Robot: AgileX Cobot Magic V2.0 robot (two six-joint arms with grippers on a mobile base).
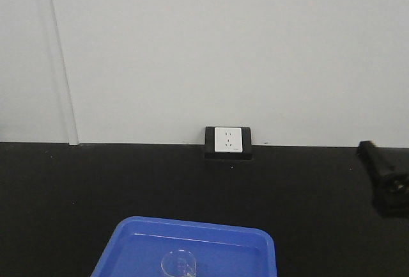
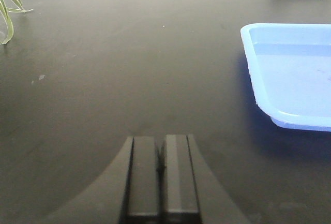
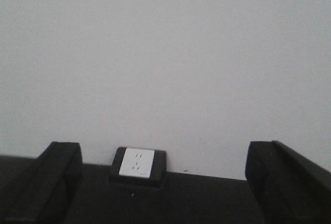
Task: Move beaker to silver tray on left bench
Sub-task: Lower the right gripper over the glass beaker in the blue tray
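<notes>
A clear glass beaker (image 1: 179,264) stands upright inside a bright blue tray (image 1: 128,245) at the bottom edge of the front view; only its rim and upper wall show. My left gripper (image 2: 161,149) hovers low over the black worktop (image 2: 103,79) to the left of the blue tray (image 2: 289,74), shut with nothing between its fingers. My right gripper (image 3: 164,149) is open wide, its fingers (image 3: 59,167) framing the wall socket, with nothing between them. The silver tray is out of view. I cannot tell whether this counter is the left bench.
A white wall socket in a black housing (image 1: 229,140) sits where the worktop meets the pale wall. A black arm part (image 1: 383,181) stands over the worktop's right side. Green plant leaves (image 2: 8,12) reach in at the far left of the left wrist view.
</notes>
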